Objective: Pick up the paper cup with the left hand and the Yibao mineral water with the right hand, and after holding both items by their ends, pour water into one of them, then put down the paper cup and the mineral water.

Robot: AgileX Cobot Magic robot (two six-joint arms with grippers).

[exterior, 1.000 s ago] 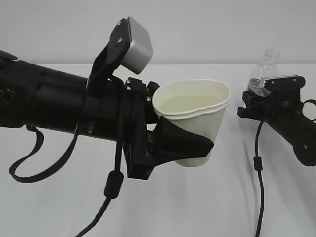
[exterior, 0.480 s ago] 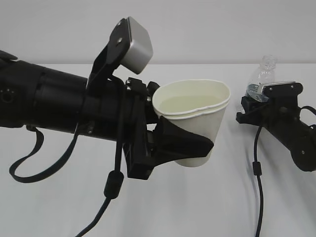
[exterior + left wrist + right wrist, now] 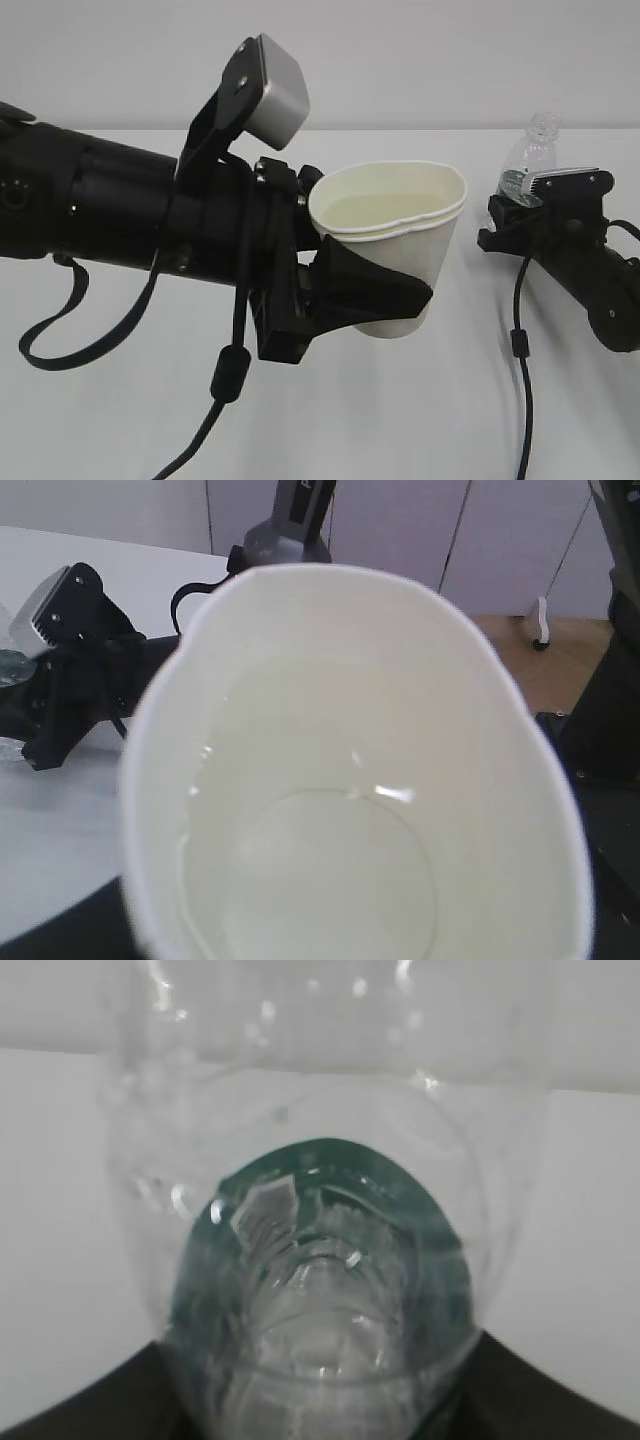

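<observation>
My left gripper (image 3: pixel 385 290) is shut on the white paper cup (image 3: pixel 440 240) and holds it upright above the table, a little right of centre. The cup's rim is squeezed to an oval. In the left wrist view the cup (image 3: pixel 330 810) fills the frame, with clear water in its bottom. My right gripper (image 3: pixel 512 215) at the right is shut on the Yibao mineral water (image 3: pixel 530 155), whose uncapped neck stands up behind the grey module. In the right wrist view the clear bottle (image 3: pixel 320 1260) with its green label fills the frame between dark fingers (image 3: pixel 80 1410).
The white table (image 3: pixel 480 400) spreads under both arms. A black cable (image 3: pixel 520 340) hangs from the right arm and another (image 3: pixel 225 375) from the left. The left wrist view shows the right gripper (image 3: pixel 60 680) at left, and black robot parts (image 3: pixel 610 710) at right.
My right gripper has sunk a little with the bottle, whose neck now stands lower and slightly further left. The left arm and cup have not moved.
</observation>
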